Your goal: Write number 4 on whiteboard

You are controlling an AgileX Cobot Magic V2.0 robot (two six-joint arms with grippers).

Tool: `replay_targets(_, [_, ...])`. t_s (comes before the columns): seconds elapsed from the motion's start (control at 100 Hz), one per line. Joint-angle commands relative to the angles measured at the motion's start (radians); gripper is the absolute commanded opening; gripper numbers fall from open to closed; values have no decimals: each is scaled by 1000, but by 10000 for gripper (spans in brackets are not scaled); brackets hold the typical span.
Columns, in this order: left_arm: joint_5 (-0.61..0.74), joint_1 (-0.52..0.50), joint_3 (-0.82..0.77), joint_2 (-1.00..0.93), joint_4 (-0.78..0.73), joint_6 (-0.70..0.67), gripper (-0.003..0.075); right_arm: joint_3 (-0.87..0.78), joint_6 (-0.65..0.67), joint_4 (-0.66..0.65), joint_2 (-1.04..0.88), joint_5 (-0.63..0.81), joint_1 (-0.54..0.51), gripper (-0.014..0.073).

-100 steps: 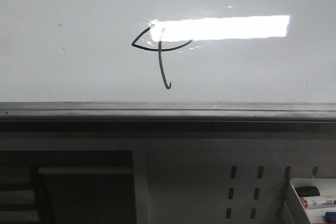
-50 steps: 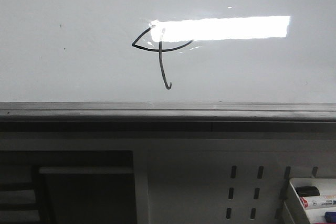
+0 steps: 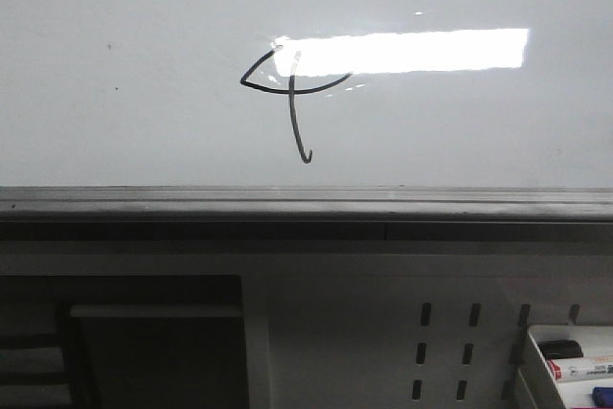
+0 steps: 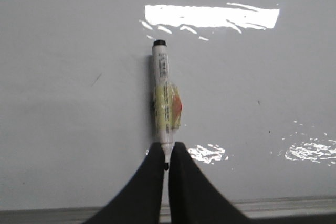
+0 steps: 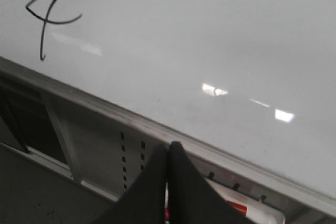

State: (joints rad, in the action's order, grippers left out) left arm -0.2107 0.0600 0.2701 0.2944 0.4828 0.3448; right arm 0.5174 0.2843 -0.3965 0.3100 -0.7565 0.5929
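One black number 4 (image 3: 287, 93) drawn mid whiteboard (image 3: 124, 131), touching glare patch. Left gripper (image 4: 166, 156) clamped on marker (image 4: 164, 98), cap pointing away. Right gripper (image 5: 168, 153) pinched closed, empty, over board rail (image 5: 105, 109).

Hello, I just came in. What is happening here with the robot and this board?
A robot is working at a whiteboard. A black hand-drawn number 4 is already on the board, partly under a bright light reflection. The left gripper is shut on a marker, which lies against a bare part of the board. The right gripper is shut and holds nothing, near the board's grey edge rail. More markers sit in a tray below.
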Motion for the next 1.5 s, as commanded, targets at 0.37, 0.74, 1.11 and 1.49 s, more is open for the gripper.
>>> replay_targets(0.37, [86, 87, -109, -143, 22, -10, -20, -1, 4, -34, 7, 17, -7, -71])
replay_targets(0.74, [279, 66, -295, -325, -312, -216, -20, -1, 4, -36, 7, 17, -7, -71])
replay_targets(1.11, [276, 10, -295, -325, -422, -332, -20, -1, 4, -37, 7, 17, -7, -71])
replay_targets(1.49, [276, 10, -295, -325, -422, -332, -20, -1, 4, -37, 7, 17, -7, -71])
